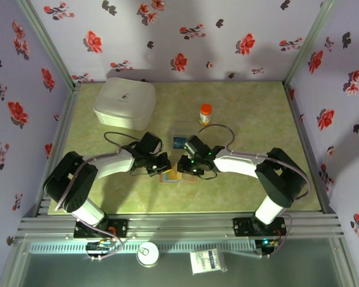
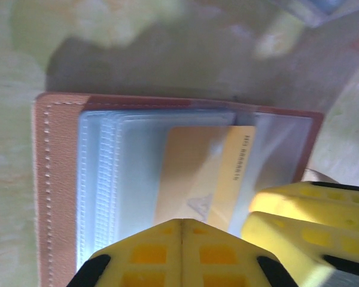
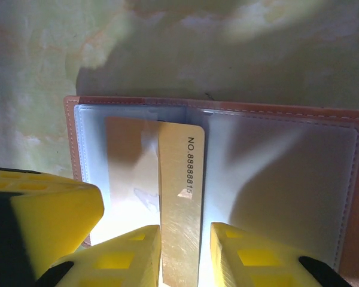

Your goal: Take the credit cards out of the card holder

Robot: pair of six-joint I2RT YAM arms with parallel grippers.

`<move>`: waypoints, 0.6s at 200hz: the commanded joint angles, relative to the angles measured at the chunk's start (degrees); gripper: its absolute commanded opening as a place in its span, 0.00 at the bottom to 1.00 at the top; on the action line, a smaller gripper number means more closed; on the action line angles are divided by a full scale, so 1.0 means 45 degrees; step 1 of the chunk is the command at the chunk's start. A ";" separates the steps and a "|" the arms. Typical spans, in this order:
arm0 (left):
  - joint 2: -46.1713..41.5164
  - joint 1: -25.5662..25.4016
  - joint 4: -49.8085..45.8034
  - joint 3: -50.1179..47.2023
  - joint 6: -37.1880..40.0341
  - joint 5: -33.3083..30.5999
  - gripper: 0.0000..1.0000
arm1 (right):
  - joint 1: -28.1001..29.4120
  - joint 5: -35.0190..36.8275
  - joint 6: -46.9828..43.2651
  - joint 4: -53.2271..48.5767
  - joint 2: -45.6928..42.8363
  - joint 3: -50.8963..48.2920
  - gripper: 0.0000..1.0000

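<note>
Open brown stitched card holder (image 1: 177, 176), lower centre of the top view, on the mottled green table (image 1: 257, 119), with bare room to its right. My right gripper (image 3: 185, 257) straddles the gold credit card (image 3: 180, 197) jutting from a clear sleeve (image 3: 275, 179), jaws slightly apart; I cannot tell whether it grips. My left gripper (image 2: 182, 251), closed on nothing, sits at the sleeves' lower edge.

Pale lilac walls (image 1: 185, 36) printed with red flowers enclosed my mottled green surface (image 1: 251, 113); a metal rail (image 1: 179, 227) ran along its near edge.

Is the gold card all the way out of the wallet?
Partly out: half the gold card sits under the card holder's clear sleeve, half sticks out bare.
</note>
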 commanded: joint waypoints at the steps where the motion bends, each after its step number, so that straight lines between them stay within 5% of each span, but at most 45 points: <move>1: 0.0339 -0.0073 -0.0478 0.0109 0.0429 -0.0342 0.00 | -0.0169 -0.0333 0.0354 0.0571 -0.0259 -0.0345 0.28; 120: 0.0652 -0.0132 -0.0876 0.0152 0.0527 -0.0724 0.00 | -0.0412 -0.0833 0.0554 0.1316 0.0494 -0.0574 0.27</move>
